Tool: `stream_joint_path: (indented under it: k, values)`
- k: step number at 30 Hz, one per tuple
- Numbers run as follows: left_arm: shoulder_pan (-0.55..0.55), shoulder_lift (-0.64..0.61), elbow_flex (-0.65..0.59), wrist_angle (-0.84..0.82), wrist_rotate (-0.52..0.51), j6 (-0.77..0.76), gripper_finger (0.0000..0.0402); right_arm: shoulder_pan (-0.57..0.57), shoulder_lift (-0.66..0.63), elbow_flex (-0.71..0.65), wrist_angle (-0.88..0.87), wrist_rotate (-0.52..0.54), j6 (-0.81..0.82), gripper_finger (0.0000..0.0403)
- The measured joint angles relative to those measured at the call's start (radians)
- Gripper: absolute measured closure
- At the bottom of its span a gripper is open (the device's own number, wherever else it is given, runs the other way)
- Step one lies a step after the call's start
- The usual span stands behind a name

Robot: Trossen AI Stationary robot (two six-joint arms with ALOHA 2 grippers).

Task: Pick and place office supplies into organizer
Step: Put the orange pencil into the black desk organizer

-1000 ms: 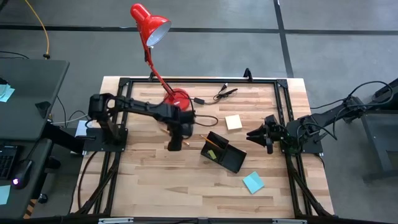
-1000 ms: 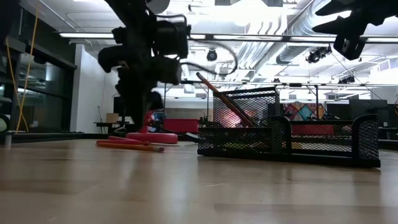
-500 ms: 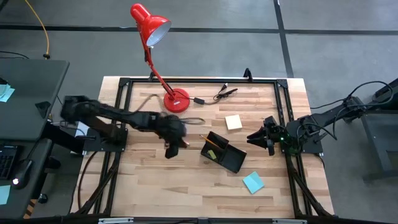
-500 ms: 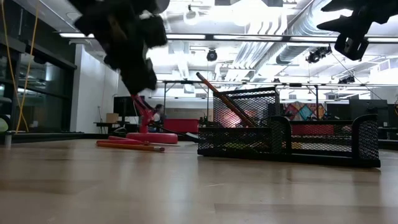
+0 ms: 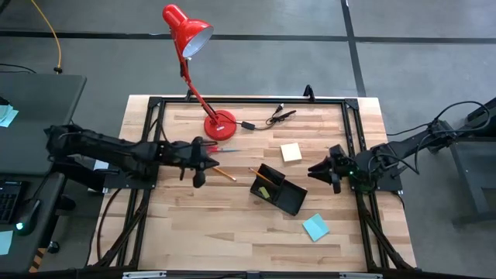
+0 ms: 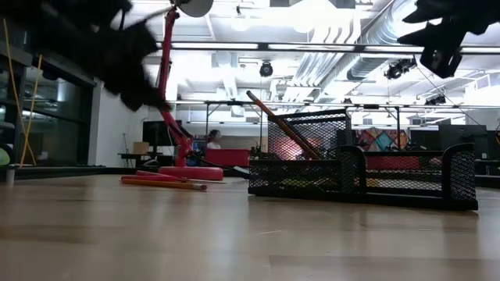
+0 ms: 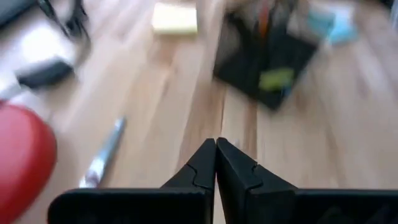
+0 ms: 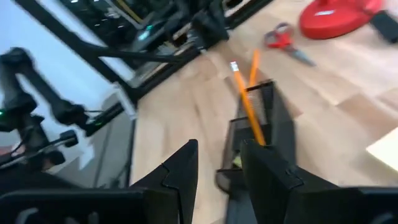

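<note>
Spreading beneath both arms, the wooden tabletop point(image 5: 194, 225) carries everything, with the red desk lamp point(image 5: 188, 35) rising beyond the left claw point(image 5: 198, 180), its base just past that claw's tip. The left claw hangs above bare wood, fingers pressed fully together and holding nothing; the low view gives it only as a dark smear at the upper left. The black mesh organizer point(image 5: 279, 191) lies between the two claws, nearer the right claw point(image 5: 316, 168), with an orange pencil point(image 8: 247, 102) leaning out of its tall compartment; what else sits inside is too dim to name. The right claw hovers just beside the organizer, fingers partly apart and empty, cut off at the top edge of the low view. A pale yellow sticky pad point(image 5: 291, 152) lies near the right claw toward the table's far side, and a teal-blue pad point(image 5: 315, 227) lies on the near side of the organizer. Between the left claw and the organizer rests a loose pencil point(image 5: 224, 173); beside the lamp base, red-handled scissors point(image 8: 283, 42) show blurred and small.
</note>
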Motion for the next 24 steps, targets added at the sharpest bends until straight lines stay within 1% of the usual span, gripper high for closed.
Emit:
stream_joint_path:
  k: [2,4,6,9,11,13,14,16,17,18,19,20,24]
  values:
    - [0.038,-0.003,-0.062,0.018,0.097,0.047,0.0401,0.000,0.000,0.000,-0.028,0.035,-0.001,0.0286]
    - [0.070,-0.001,-0.105,0.065,0.196,0.056,0.0401,0.000,0.000,0.000,-0.054,0.050,0.012,0.0286]
    - [0.075,0.001,-0.124,0.145,0.257,0.067,0.0401,0.000,0.000,0.000,-0.068,0.061,0.070,0.0286]
    - [0.075,0.000,-0.124,0.244,0.321,0.124,0.0401,0.000,0.000,0.000,-0.079,0.083,0.200,0.0286]
    - [0.092,0.011,-0.123,0.255,0.333,0.139,0.0399,0.000,0.000,0.000,-0.077,0.110,0.270,0.0286]
    - [0.116,0.023,-0.125,0.218,0.341,0.174,0.0395,0.000,0.000,0.000,-0.073,0.122,0.316,0.0286]
    - [0.127,0.032,-0.125,0.221,0.358,0.216,0.0394,0.000,0.000,0.000,-0.072,0.124,0.322,0.0286]
    - [0.134,0.038,-0.124,0.229,0.378,0.366,0.0393,0.000,0.001,0.000,-0.071,0.124,0.324,0.0286]
    - [0.132,0.041,-0.124,0.230,0.367,0.425,0.0393,0.000,0.002,0.000,-0.071,0.124,0.325,0.0286]
    - [0.132,0.045,-0.124,0.230,0.330,0.457,0.0395,0.000,0.003,0.000,-0.071,0.124,0.332,0.0286]
    - [0.131,0.047,-0.124,0.236,0.288,0.454,0.0398,0.000,0.006,0.000,-0.071,0.125,0.346,0.0286]
    - [0.133,0.046,-0.124,0.242,0.268,0.413,0.0399,0.000,0.009,0.000,-0.072,0.126,0.352,0.0286]
    - [0.158,0.068,-0.158,0.314,0.265,0.382,0.0396,0.000,0.037,0.000,-0.075,0.149,0.386,0.0286]
